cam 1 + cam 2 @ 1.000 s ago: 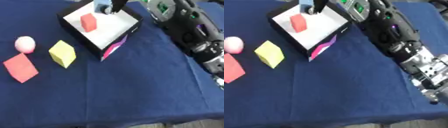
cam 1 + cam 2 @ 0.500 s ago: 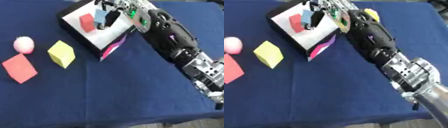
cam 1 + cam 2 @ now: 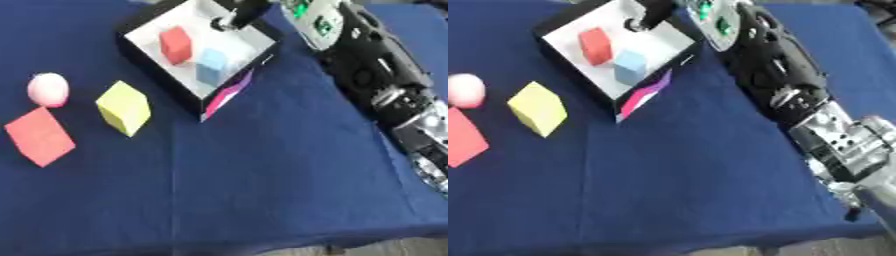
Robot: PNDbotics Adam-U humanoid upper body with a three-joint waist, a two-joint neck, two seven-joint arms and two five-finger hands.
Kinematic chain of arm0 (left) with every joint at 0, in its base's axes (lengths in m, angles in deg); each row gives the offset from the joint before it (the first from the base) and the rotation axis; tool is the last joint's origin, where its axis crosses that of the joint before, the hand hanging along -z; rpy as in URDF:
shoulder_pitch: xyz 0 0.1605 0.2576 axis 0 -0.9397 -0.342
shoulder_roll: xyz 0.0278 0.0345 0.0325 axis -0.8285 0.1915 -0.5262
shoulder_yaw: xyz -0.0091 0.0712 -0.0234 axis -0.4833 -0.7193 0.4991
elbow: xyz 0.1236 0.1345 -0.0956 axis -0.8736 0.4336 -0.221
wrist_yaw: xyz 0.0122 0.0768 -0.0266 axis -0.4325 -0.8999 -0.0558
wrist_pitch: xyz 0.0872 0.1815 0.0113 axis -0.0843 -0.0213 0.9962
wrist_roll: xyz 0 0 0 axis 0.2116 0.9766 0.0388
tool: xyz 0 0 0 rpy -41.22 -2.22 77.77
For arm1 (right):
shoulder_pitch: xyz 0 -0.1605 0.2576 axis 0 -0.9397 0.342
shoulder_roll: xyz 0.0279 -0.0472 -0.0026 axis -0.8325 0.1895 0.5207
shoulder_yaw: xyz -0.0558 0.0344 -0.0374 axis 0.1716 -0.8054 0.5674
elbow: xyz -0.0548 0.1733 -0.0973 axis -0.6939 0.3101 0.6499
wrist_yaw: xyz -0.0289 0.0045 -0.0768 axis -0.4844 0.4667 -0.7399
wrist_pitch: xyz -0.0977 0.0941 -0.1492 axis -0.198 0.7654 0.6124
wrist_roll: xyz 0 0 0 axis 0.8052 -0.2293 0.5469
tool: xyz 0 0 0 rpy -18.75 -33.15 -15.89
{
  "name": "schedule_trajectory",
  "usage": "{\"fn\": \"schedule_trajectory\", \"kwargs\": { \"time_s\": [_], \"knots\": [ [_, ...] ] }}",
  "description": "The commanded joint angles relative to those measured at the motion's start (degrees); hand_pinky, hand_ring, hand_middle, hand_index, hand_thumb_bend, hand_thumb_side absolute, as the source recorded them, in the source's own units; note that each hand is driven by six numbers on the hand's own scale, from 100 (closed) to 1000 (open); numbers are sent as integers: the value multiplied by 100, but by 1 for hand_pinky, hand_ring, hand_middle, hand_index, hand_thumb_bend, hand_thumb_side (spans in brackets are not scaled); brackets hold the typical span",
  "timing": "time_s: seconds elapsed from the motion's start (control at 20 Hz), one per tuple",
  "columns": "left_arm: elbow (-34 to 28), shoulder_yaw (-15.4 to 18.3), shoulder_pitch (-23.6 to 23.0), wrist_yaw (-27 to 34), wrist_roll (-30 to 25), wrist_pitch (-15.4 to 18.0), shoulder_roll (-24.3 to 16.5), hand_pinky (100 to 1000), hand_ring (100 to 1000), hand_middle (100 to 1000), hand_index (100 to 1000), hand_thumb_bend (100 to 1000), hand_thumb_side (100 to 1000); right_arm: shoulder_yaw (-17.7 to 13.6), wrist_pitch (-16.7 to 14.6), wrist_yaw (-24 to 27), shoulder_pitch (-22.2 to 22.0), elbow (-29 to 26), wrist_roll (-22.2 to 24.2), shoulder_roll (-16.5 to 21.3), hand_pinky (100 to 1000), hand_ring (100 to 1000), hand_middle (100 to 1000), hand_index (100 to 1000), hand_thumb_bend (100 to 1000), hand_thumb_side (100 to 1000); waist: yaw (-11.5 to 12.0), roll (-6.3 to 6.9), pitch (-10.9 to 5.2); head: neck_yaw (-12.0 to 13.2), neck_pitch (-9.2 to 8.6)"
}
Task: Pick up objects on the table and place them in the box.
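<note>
A black box [image 3: 153, 72] with a white floor stands at the far middle of the blue table. A red block [image 3: 175, 44] and a light blue block [image 3: 211, 64] lie inside it, side by side. My right hand [image 3: 234, 14] hovers over the box's far edge, open, with nothing in it and apart from both blocks. Its arm [image 3: 780, 75] runs down the right side. On the left lie a pink ball [image 3: 48, 89], a yellow cube [image 3: 124, 107] and a flat-looking red cube [image 3: 39, 135]. My left hand is out of sight.
A magenta and purple print marks the box's side by its near corner. Blue cloth [image 3: 262, 190] covers the table up to its front edge at the bottom. The right arm takes up the right side of the table.
The light blue block, held over the box half a second ago, now lies on the box floor beside the red block. My right hand has let go and drawn back toward the far edge.
</note>
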Motion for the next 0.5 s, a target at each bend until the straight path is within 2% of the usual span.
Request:
{"fn": "schedule_trajectory", "kwargs": {
  "time_s": [0.05, 0.25, 0.4, 0.45, 0.5],
  "knots": [
    [-70, 76, 44, 7, 17, 5, -242, 809, 842, 854, 908, 155, 855, -188, 64, 29, 62, -156, 31, 638, 845, 944, 827, 881, 541, 276, -18, 31, -142, 48, -11],
    [-73, 68, 42, -1, 6, 3, -252, 809, 842, 854, 908, 151, 854, -374, -262, -142, -7, 102, 334, 992, 848, 937, 826, 890, 542, 316, -42, 47, -135, 35, -11],
    [-66, 71, 39, -17, 14, -11, -267, 809, 843, 854, 908, 151, 854, -463, -383, -306, -88, 221, 198, 1204, 847, 932, 826, 894, 555, 336, -54, 50, -127, 53, -11],
    [-64, 71, 40, -17, 18, -16, -268, 809, 843, 854, 908, 156, 852, -453, -428, -338, -123, 265, 198, 1250, 850, 939, 834, 897, 559, 306, -55, 48, -126, 56, -11],
    [-66, 67, 46, -18, 17, -18, -268, 809, 843, 854, 908, 151, 854, -431, -496, -376, -169, 310, 249, 1309, 852, 941, 837, 898, 563, 358, -55, 44, -123, 60, -11]
  ]
}}
